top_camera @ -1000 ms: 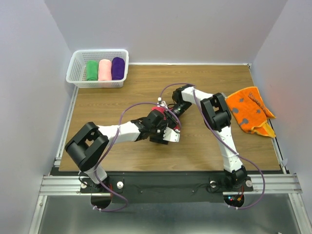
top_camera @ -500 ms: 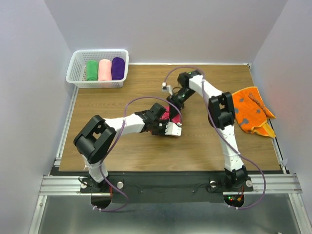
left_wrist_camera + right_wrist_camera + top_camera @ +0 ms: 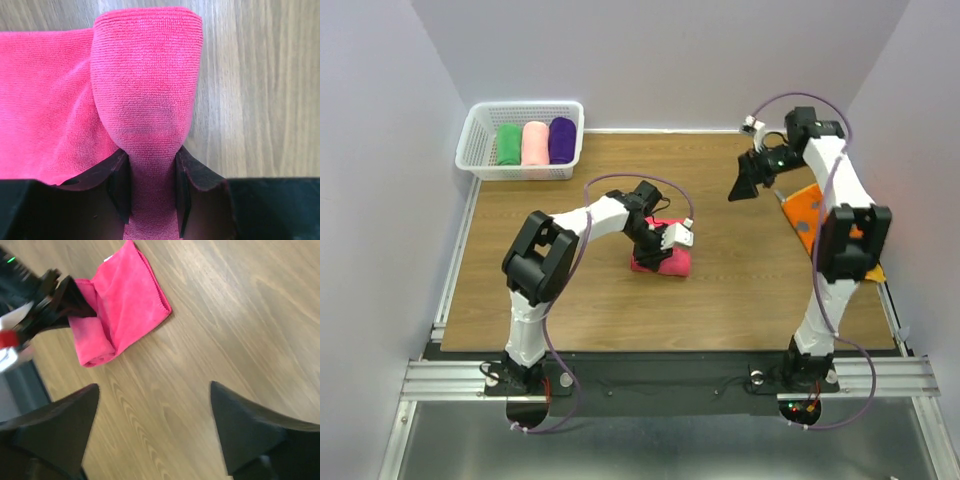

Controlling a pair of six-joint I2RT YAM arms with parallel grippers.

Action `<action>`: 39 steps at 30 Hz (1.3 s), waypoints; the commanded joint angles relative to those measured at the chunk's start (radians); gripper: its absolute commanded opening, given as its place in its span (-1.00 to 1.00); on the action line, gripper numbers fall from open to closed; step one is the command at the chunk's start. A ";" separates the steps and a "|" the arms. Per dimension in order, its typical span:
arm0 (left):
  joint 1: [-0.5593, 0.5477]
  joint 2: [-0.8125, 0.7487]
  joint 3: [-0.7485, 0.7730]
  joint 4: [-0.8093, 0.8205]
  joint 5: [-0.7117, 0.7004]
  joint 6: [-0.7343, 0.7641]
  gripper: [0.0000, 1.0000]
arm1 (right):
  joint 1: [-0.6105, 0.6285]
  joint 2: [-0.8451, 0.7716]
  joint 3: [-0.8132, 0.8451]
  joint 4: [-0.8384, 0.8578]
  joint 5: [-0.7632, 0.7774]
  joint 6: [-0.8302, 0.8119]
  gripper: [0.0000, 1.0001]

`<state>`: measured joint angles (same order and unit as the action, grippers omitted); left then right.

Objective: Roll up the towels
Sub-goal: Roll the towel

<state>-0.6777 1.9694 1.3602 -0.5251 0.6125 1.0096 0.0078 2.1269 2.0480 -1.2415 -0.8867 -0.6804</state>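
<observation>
**Rolling status: three stowed, one in hand, one waiting**

We start at the left gripper (image 3: 152, 167). Its jaws are clamped on a fat rolled fold of the pink towel (image 3: 145, 75), and the cloth bulges out past the tips. In the overhead view this grip sits at centre frame on the table (image 3: 570, 290). The right wrist view shows one edge of the towel rolled up and the rest lying flat beside it. We judge this roll begun but not finished.

The right gripper (image 3: 154, 386) has its jaws spread wide with nothing between them. It hangs over bare wood at the upper right of the overhead frame, well apart from the pink towel.

The orange towel (image 3: 805, 212) lies at the right edge of the frame, unrolled and partly hidden behind the right arm.

The basket (image 3: 525, 105) at upper left holds a green roll (image 3: 508, 145), a pale pink roll (image 3: 535, 143) and a purple roll (image 3: 562, 140), side by side.

Left to do, as we read it: finish the pink roll, then roll the orange one.
</observation>
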 commanded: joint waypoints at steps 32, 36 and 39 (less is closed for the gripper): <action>0.129 0.526 0.448 -0.550 0.155 0.029 -0.07 | 0.870 -0.519 -1.118 1.217 0.968 -0.134 0.96; 0.129 0.517 0.436 -0.544 0.158 0.030 -0.06 | 0.839 -0.453 -1.120 1.228 0.931 -0.139 0.84; 0.130 0.500 0.422 -0.532 0.159 0.034 -0.02 | 0.793 -0.432 -1.132 1.225 0.891 -0.094 0.45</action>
<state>-0.5243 2.3737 1.8702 -1.0603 0.9966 0.9974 0.8516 1.6745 0.9215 -0.0967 0.0444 -0.7998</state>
